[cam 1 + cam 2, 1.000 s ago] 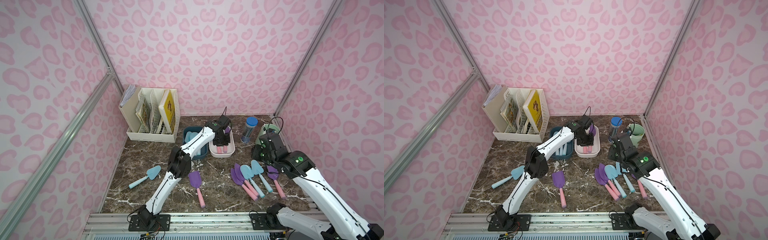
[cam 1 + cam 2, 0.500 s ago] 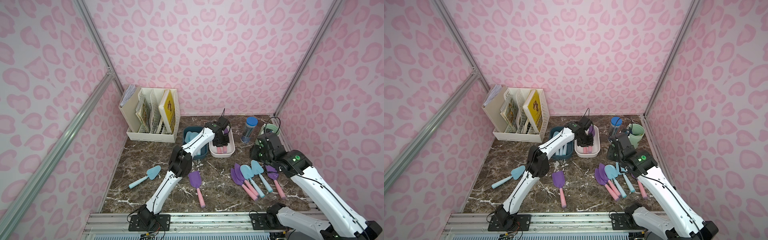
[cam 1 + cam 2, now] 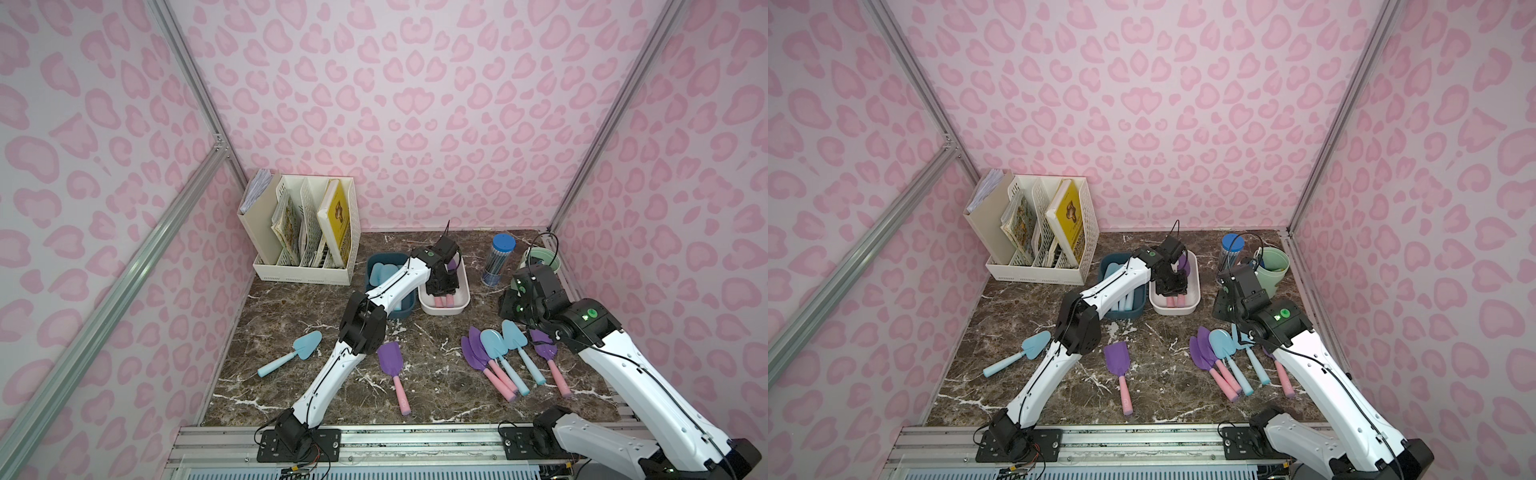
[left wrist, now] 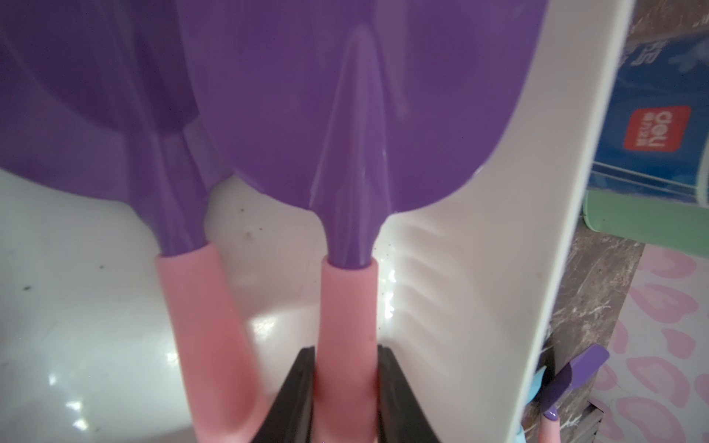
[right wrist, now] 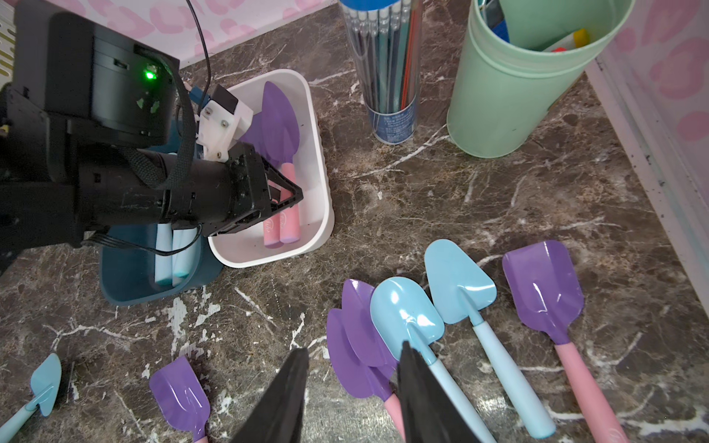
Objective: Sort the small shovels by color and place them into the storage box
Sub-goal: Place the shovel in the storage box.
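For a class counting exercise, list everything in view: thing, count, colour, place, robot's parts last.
loose purple shovels: four, purple with pink handles, one mid-table, three near the right arm
loose blue shovels: three, light blue, one apart, two in that group
binned purple shovels: two, purple and pink, white bin
binned blue shovels: at least two, light blue, blue bin
white bin: one, white, table's back
blue bin: one, dark blue, beside it
file rack: one, cream, back corner
pencil tube: one, clear, blue cap, back
cup: one, green, beside tube
table: one, dark marble
left gripper: black, fingers shut on a binned purple shovel's handle
right gripper: black, fingers open above the group
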